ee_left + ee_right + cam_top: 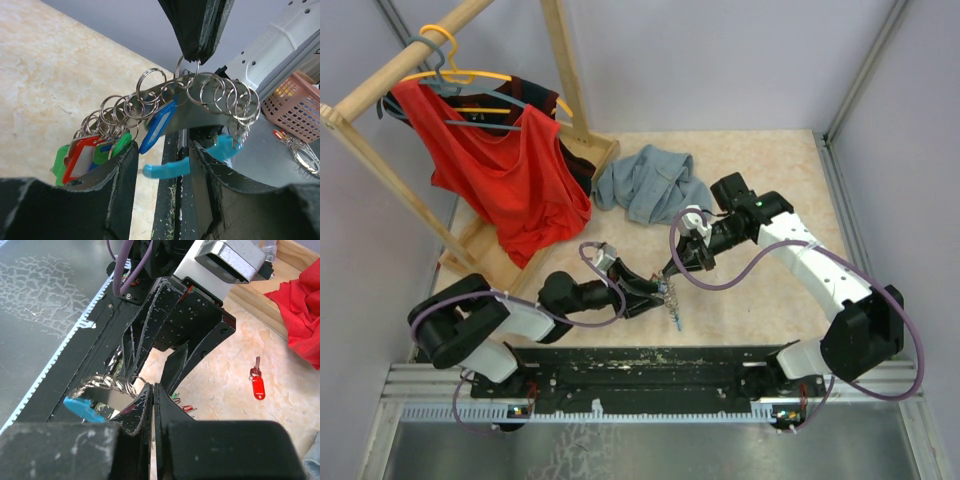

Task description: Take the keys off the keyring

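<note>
Nearest, the left gripper [162,152] has its fingers standing apart with the keyring [200,117] just beyond their tips, clear of the table [60,80]. The loop appears to bear on neither inner face, so this does not read as a grasp across its width. The loop arches upward, grey along the top, with a light blue part [167,169] crossing low beyond the fingers. The keys [80,162] hang from it on a crowded row of thin wire rings, with red and green heads bunched beyond the left finger and a blue one nearer the middle. Beyond, the right gripper [198,50] comes down from above, clenched on one small ring [186,70] at the crest of the arch. Judgement: the set is light. The loop is stiff enough to brace against, but the wire rings are hard, smooth and springy, and likely to slip from flat pads. The broad plastic heads offer the surer hold, though they hang loose and will swing. Farther off, a single red key [258,386] lies flat on the table, free of the loop.
</note>
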Motion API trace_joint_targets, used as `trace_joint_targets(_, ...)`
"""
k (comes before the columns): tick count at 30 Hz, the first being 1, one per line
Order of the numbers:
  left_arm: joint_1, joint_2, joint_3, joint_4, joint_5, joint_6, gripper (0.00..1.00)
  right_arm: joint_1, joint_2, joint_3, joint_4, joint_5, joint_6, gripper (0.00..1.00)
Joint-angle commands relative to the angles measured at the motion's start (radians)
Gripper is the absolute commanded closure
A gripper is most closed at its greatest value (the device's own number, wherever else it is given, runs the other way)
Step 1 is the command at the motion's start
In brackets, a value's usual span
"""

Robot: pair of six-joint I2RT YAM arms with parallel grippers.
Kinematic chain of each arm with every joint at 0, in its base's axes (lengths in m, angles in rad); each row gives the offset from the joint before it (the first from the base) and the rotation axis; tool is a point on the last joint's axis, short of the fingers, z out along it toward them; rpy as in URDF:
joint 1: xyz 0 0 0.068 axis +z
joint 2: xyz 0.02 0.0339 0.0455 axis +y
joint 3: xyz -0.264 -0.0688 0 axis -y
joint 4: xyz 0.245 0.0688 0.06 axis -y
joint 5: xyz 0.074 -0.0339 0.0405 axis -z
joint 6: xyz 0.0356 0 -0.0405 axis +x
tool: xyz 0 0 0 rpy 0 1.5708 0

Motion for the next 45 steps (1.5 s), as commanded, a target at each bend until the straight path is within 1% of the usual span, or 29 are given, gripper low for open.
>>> trace_joint_targets(1,-0.011,0.019,0.041,0.023,-0.011,0.002,0.49,-0.005,-0.007,0.060,-0.002,-0.090,-0.030,1.00)
trace_joint_targets(6,-0.018,0.033,0.060,0.046,-0.011,-0.002,0.50,-0.005,-0.006,0.060,-0.002,-0.089,-0.031,1.00)
trace_joint_targets(10,-0.019,0.030,0.067,0.026,-0.038,0.017,0.54,-0.006,-0.007,0.060,-0.004,-0.090,-0.034,1.00)
trace_joint_targets(14,-0.023,0.026,0.078,0.030,-0.033,0.017,0.59,-0.006,-0.004,0.059,-0.003,-0.090,-0.034,1.00)
trace_joint_targets(21,-0.031,0.040,0.081,0.087,-0.012,-0.007,0.63,-0.006,-0.004,0.057,0.002,-0.087,-0.032,1.00)
trace_joint_targets(22,-0.031,0.046,0.081,0.099,-0.009,-0.012,0.66,-0.006,-0.004,0.056,0.004,-0.088,-0.030,1.00)
trace_joint_targets(24,-0.030,0.057,0.081,0.123,0.001,-0.019,0.76,-0.006,-0.004,0.056,0.006,-0.085,-0.028,1.00)
trace_joint_targets(25,-0.031,0.061,0.080,0.135,0.001,-0.023,0.80,-0.006,-0.004,0.054,0.007,-0.083,-0.026,1.00)
trace_joint_targets(28,-0.031,0.064,0.071,0.155,0.002,-0.028,0.86,-0.007,-0.003,0.052,0.015,-0.079,-0.021,1.00)
trace_joint_targets(31,-0.031,0.053,0.062,0.153,-0.001,-0.024,0.98,-0.008,0.000,0.051,0.019,-0.076,-0.019,1.00)
trace_joint_targets(32,-0.031,0.049,0.057,0.149,-0.004,-0.022,1.00,-0.008,0.000,0.051,0.021,-0.074,-0.017,1.00)
trace_joint_targets(39,-0.031,0.007,0.036,0.098,-0.021,-0.017,1.00,-0.017,0.000,0.035,0.062,-0.055,0.020,1.00)
trace_joint_targets(42,-0.030,-0.032,0.028,0.049,-0.038,-0.029,1.00,-0.024,0.000,0.007,0.142,-0.020,0.093,1.00)
trace_joint_targets(45,-0.029,-0.083,0.029,-0.037,-0.047,-0.039,1.00,-0.026,0.001,-0.020,0.208,0.031,0.129,1.00)
